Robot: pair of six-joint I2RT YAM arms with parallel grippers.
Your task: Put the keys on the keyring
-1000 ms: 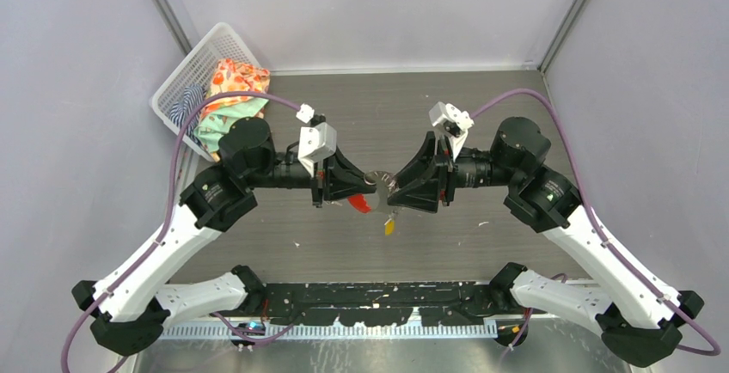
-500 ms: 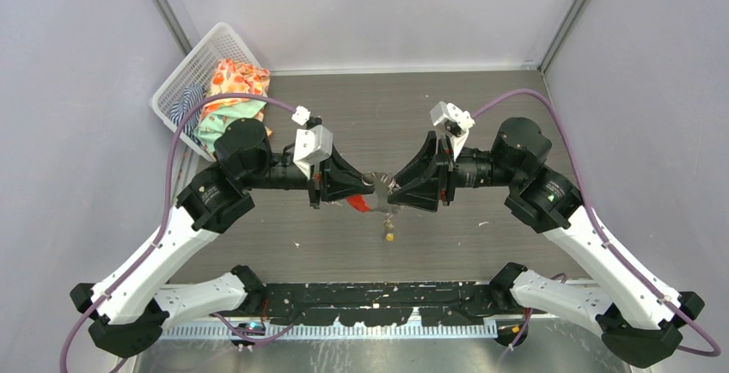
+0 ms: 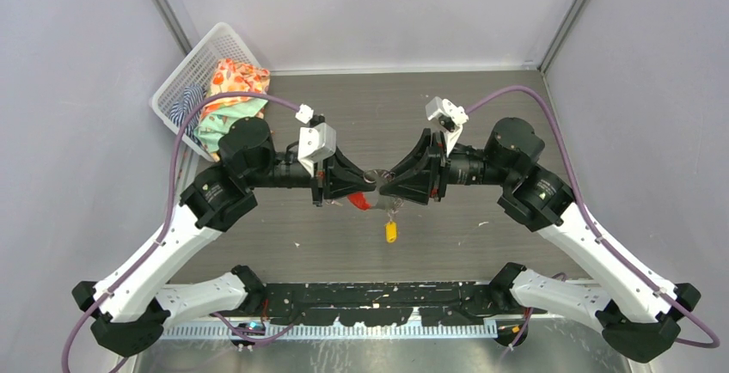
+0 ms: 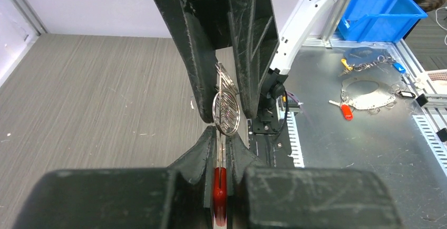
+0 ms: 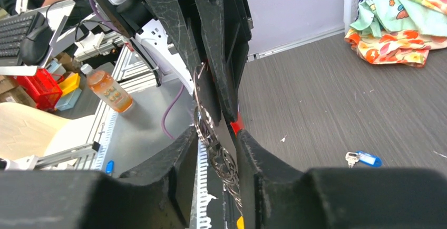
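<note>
Both grippers meet fingertip to fingertip above the middle of the table. My left gripper is shut on the keyring, its red oval tag pinched between the fingers. The metal ring sticks out ahead, between the right gripper's fingers. My right gripper is closing around the ring-and-chain cluster. The yellow-orange key hangs from the cluster below the grippers. The blue key lies on the table; it is hidden in the top view.
A white basket with colourful cloths stands at the back left; the cloths also show in the right wrist view. A black rail runs along the near edge. Walls close the table on three sides.
The right arm has shifted a little left, bringing its fingers closer onto the left gripper. The hanging yellow-orange key has swung slightly.
</note>
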